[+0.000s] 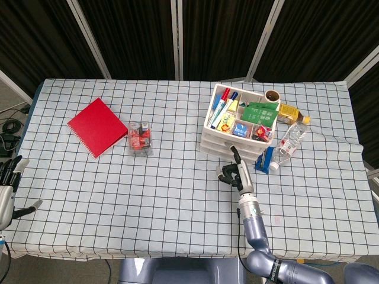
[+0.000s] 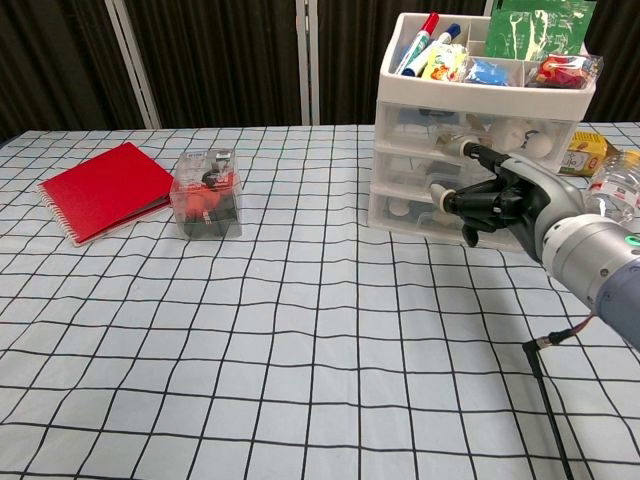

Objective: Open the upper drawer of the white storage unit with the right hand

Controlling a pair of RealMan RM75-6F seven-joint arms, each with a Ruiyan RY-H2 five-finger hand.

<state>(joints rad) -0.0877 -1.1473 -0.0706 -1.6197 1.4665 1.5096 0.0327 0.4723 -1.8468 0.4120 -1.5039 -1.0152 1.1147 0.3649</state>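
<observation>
We log the white plastic three-drawer storage unit (image 2: 470, 160) on the far right part of the checked tablecloth (image 2: 300, 330). Its upper drawer (image 2: 480, 125) sits shut, directly under the open top tray. Our right hand (image 2: 500, 200) hangs in front of the drawer fronts, its extended fingertip at the upper drawer's front, near that drawer's lower edge. One finger extends toward the unit and the rest are curled, nothing held; we cannot tell whether it touches. The drawer's long axis runs across the unit's face, so we judge the pull must come toward us. Our left hand (image 1: 7, 183) is well apart at the near left edge, fingers spread, empty.

The top tray (image 1: 243, 115) holds marker pens and small packets. The drawers show blurred pale items.
</observation>
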